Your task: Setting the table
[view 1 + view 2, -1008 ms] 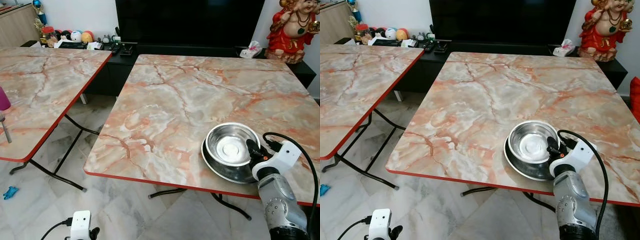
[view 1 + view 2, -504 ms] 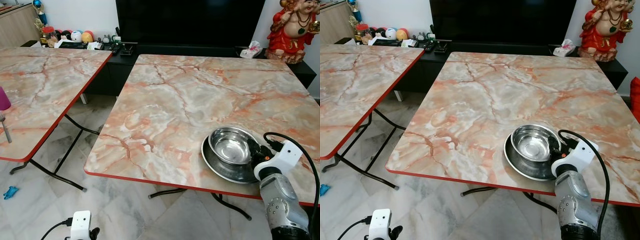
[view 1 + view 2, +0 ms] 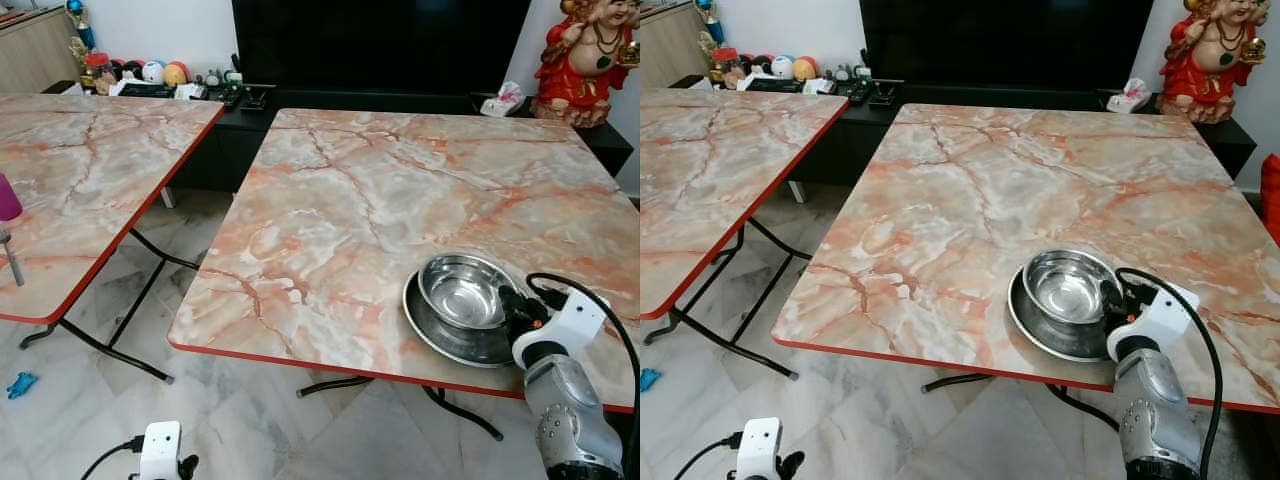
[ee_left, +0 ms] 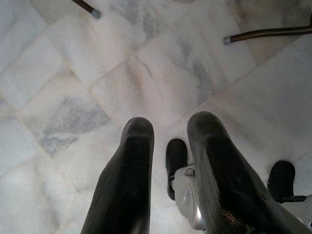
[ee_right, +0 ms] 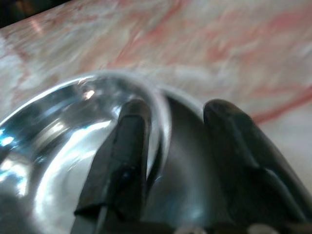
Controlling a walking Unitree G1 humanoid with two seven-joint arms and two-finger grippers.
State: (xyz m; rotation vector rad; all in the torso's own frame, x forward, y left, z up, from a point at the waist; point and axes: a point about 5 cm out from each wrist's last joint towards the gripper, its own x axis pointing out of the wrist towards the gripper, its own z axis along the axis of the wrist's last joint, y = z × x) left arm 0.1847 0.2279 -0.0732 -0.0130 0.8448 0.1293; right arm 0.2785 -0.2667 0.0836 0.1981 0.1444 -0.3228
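Observation:
A shiny steel bowl (image 3: pixel 465 292) sits inside a wider steel plate (image 3: pixel 425 322) near the front right edge of the marble table (image 3: pixel 360 200). My right gripper (image 3: pixel 512 305) is at the bowl's right rim. In the right wrist view its fingers stand open astride that rim (image 5: pixel 163 114), one finger (image 5: pixel 129 141) inside the bowl and the other (image 5: pixel 234 141) outside over the plate (image 5: pixel 187 161). My left gripper (image 4: pixel 170 126) hangs idle over the tiled floor, its fingers slightly apart and holding nothing.
A second marble table (image 3: pixel 80 170) stands to the left with a pink cup (image 3: pixel 6 197) at its edge. Between the two tables runs a gap of floor with folding metal legs (image 3: pixel 130 320). Behind are a dark TV console (image 3: pixel 380 100) and a red statue (image 3: pixel 590 55).
The bowl has gone from raised and tipped to sitting lower in the plate. My right arm has shifted slightly right and down with it.

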